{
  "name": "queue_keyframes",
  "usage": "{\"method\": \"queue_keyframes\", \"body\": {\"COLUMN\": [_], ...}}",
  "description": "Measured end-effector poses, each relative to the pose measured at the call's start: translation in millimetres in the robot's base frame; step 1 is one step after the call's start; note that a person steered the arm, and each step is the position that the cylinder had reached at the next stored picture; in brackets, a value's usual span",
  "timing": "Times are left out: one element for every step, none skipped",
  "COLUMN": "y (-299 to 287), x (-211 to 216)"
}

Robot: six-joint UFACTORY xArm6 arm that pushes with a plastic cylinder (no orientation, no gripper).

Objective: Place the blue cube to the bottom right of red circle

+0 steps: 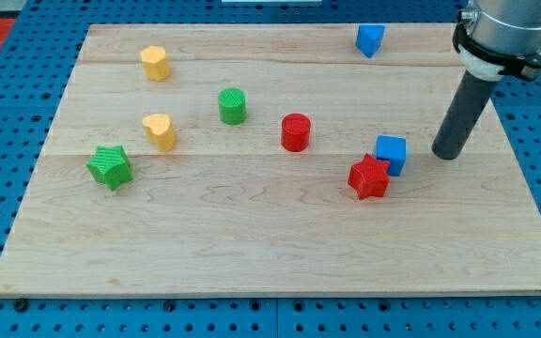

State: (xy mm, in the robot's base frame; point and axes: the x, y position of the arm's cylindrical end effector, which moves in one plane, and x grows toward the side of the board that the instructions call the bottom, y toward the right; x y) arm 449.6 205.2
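Sitting just right of the small blue cube [392, 153], my tip [448, 154] has no claw, just bare rod; cube touches the red star-shaped block [369, 176], lower right of the red round cylinder [295, 132]; any leftward shove probably drags that star along.

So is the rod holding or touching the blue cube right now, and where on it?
Nothing is held. My tip stands just to the view's right of the blue cube, with a small gap between them. The cube's lower left touches the red star.

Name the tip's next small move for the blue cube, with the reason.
Probably none, or a slight retreat: the blue cube already sits at the red circle's bottom right, touching the red star; my tip stands apart on its right.
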Motion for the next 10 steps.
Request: {"method": "queue_keyframes", "body": {"y": [-23.4,-59.7,-89.0,-103.5,-118.6,-120.6,-121.0,-105.5,-87.8,-123.5], "x": [1.0,1.0,1.0,6.0,7.1,7.1,9.2,5.9,-24.6,-24.9]}}
